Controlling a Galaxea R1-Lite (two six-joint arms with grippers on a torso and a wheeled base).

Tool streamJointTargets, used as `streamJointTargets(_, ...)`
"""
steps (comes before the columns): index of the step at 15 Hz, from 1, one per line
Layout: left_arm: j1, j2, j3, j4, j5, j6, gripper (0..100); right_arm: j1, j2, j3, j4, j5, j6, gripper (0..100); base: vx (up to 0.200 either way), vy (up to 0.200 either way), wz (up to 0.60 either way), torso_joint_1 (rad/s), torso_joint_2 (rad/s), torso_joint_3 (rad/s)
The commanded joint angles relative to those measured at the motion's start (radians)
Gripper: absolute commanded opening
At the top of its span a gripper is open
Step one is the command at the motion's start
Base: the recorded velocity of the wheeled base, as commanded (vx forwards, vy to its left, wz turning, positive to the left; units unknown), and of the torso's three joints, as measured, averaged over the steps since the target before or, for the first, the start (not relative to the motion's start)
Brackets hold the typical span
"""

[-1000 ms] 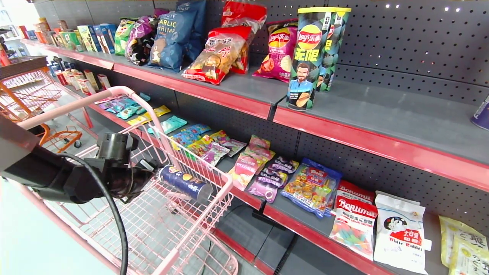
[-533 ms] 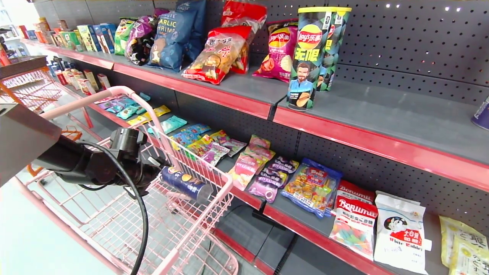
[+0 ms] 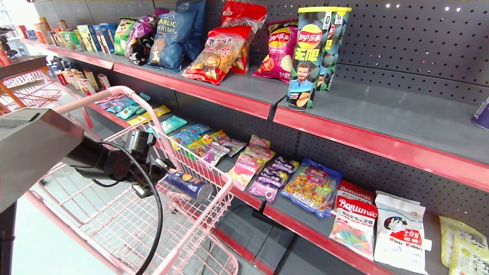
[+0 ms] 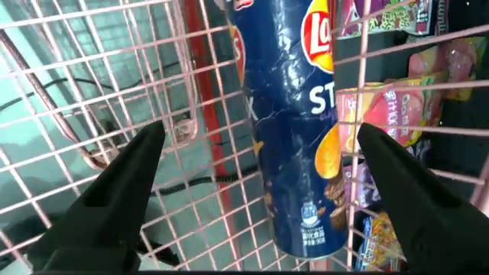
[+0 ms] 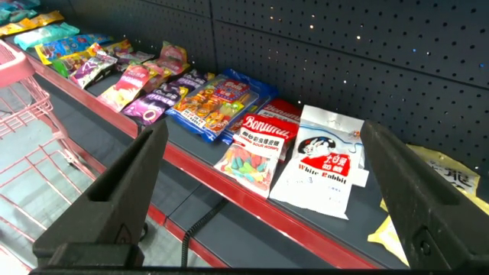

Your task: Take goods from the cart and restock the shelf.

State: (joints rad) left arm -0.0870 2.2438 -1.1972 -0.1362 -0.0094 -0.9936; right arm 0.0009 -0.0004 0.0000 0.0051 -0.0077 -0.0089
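Note:
A dark blue chip can (image 3: 188, 185) lies on its side in the front corner of the pink wire cart (image 3: 215, 179). My left gripper (image 3: 159, 172) is down inside the cart at the can's near end. In the left wrist view the can (image 4: 294, 130) lies between and just beyond the spread fingers of the left gripper (image 4: 260, 131), which is open and apart from it. The right gripper (image 5: 263, 130) is open with nothing in it, hanging in front of the lower shelf's candy bags (image 5: 256, 156).
The grey upper shelf (image 3: 382, 110) has bare room right of two upright chip cans (image 3: 308, 57); snack bags fill its left part. Flat candy bags (image 3: 311, 185) cover the lower shelf. An orange cart (image 3: 26, 84) stands far left.
My left arm has moved forward and to the right inside the cart, bringing its gripper up to the blue can. The can and the shelf goods have stayed put.

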Motion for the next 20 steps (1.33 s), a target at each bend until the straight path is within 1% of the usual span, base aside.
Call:
streamJointTargets(1, 0.0, 0.043, -0.058, 0.021, 0.0, 0.0, 100, 0.001, 0.0, 0.0, -0.001, 0.0, 0.0, 100, 0.0, 0.0, 0.0, 0.0, 0.0, 0.0)
streamJointTargets(11, -0.01, 0.157, -0.205, 0.026, 0.0, -0.005, 100, 0.001, 0.0, 0.0, 0.001, 0.0, 0.0, 100, 0.0, 0.0, 0.0, 0.0, 0.0, 0.0)
streamJointTargets(17, -0.016, 0.201, -0.228, 0.026, -0.001, -0.007, 100, 0.001, 0.0, 0.0, 0.001, 0.0, 0.001, 100, 0.0, 0.0, 0.0, 0.0, 0.0, 0.0)
streamJointTargets(20, -0.016, 0.22, -0.257, 0.029, -0.001, -0.005, 100, 0.001, 0.0, 0.0, 0.001, 0.0, 0.001, 100, 0.0, 0.0, 0.0, 0.0, 0.0, 0.0)
